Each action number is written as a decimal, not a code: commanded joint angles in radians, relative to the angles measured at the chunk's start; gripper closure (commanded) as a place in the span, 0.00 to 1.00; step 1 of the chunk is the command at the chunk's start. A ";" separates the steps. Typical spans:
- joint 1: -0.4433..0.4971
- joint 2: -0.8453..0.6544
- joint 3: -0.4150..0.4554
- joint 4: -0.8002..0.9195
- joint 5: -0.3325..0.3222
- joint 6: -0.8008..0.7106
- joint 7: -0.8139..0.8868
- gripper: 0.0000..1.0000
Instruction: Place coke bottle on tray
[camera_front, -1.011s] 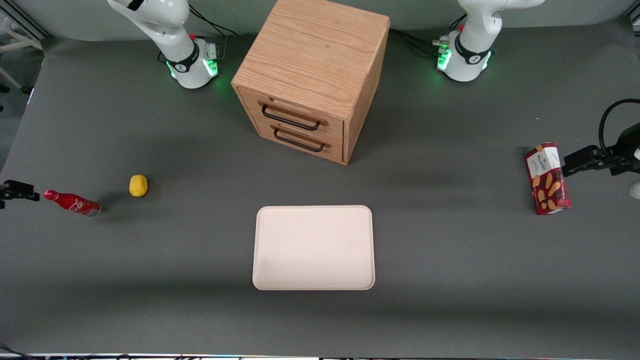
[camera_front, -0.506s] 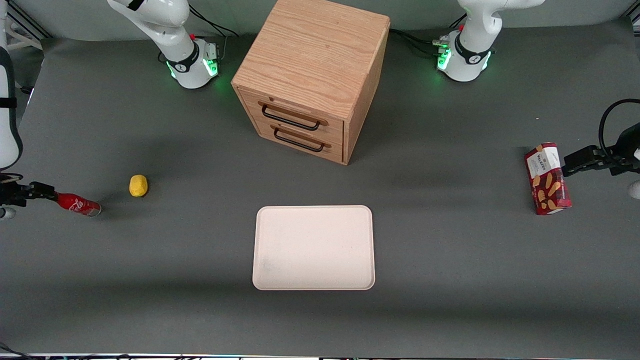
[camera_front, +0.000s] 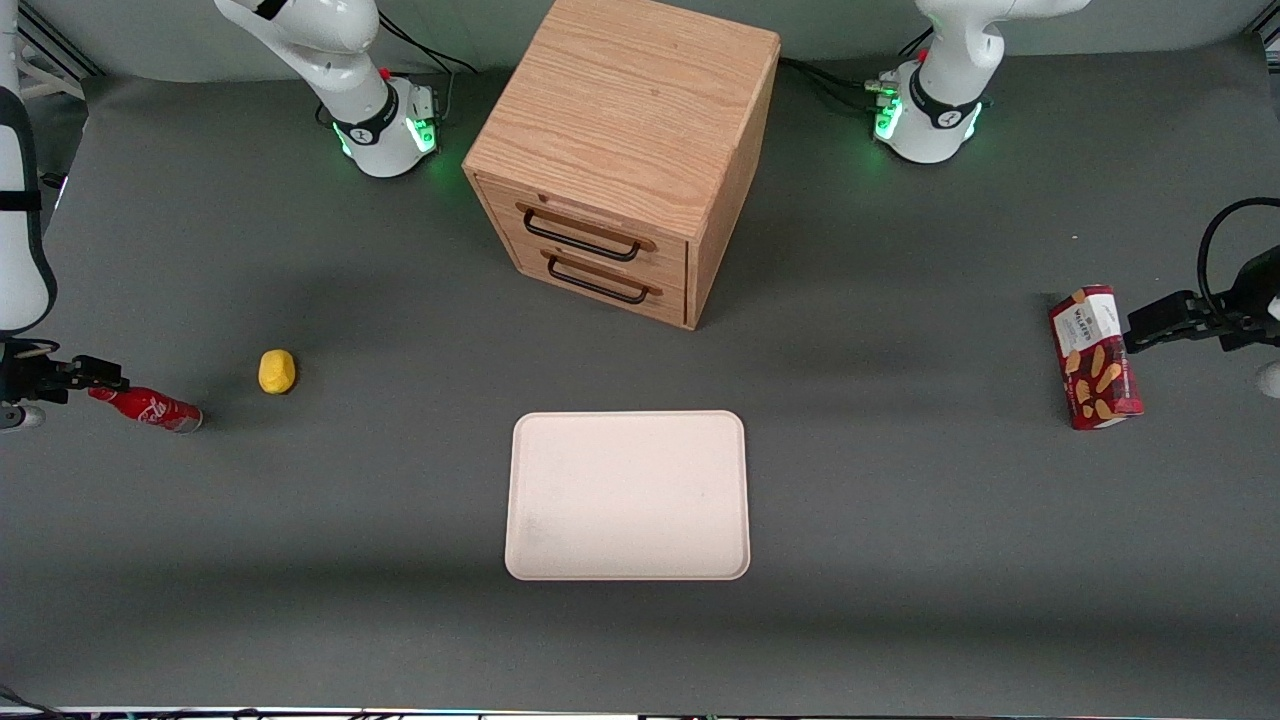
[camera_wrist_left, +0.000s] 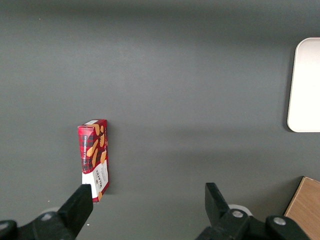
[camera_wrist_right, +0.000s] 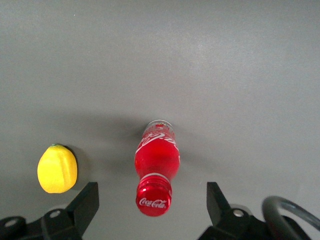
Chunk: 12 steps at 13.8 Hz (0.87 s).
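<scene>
Hovering gripper (camera_wrist_right: 150, 200), fingers spread wide, straddles coke bottle (camera_wrist_right: 156, 161) standing near the table's working-arm edge; glossy, rigid, probably light, likely slippery; grip at the neck; tray (camera_front: 628, 495) well apart.

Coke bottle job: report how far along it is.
Done: nothing placed. The tray holds nothing, and the coke bottle stands upright on the table at the working arm's end, beside a lemon. In hand: the gripper hovers over the cap end, jaws open on either side of it, not touching. Left: close, lift, carry to the tray, release.
</scene>
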<state>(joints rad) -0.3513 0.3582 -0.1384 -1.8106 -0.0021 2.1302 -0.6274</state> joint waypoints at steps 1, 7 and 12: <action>0.012 -0.033 -0.012 -0.039 0.016 0.023 -0.005 0.25; 0.020 -0.033 -0.012 -0.038 0.016 0.014 -0.043 1.00; 0.021 -0.085 -0.009 0.003 0.005 -0.040 -0.043 1.00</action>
<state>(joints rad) -0.3427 0.3433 -0.1383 -1.8164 -0.0018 2.1369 -0.6441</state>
